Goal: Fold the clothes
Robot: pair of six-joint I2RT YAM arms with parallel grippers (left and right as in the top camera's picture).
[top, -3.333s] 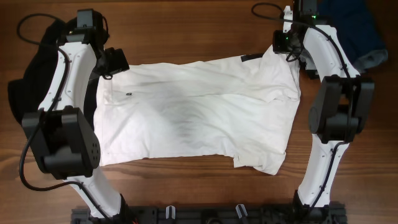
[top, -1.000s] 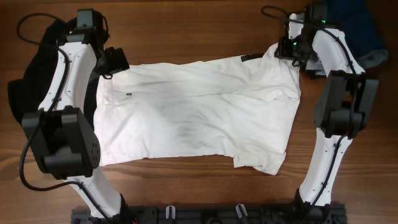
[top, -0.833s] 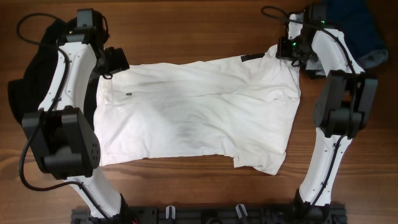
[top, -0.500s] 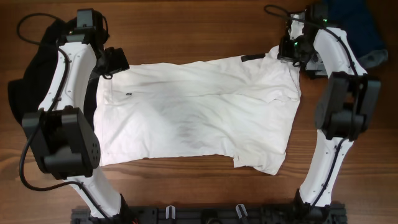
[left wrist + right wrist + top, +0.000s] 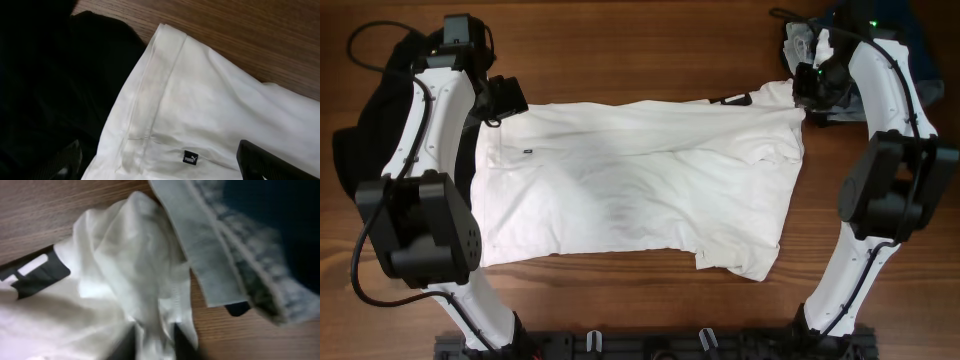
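The large white garment [image 5: 640, 185] lies spread flat across the middle of the table, with a bit of black lettering [image 5: 735, 99] showing at its top edge. My right gripper [image 5: 810, 92] is at the garment's top right corner. In the right wrist view its two dark fingers [image 5: 131, 342] pinch a bunched fold of white garment [image 5: 135, 255]. My left gripper [image 5: 505, 100] stands wide open over the top left corner, above the hem and a small black label [image 5: 189, 158]. The black garment [image 5: 375, 130] lies under the left arm.
A navy-blue garment [image 5: 920, 40] with a pale denim band [image 5: 220, 255] lies in the top right corner, right beside the right gripper. Bare wooden table [image 5: 640, 40] runs along the far side. The arm bases [image 5: 650, 345] line the near edge.
My right gripper has moved right and slightly nearer, drawing the white garment's top right corner with it. The left arm has not moved.
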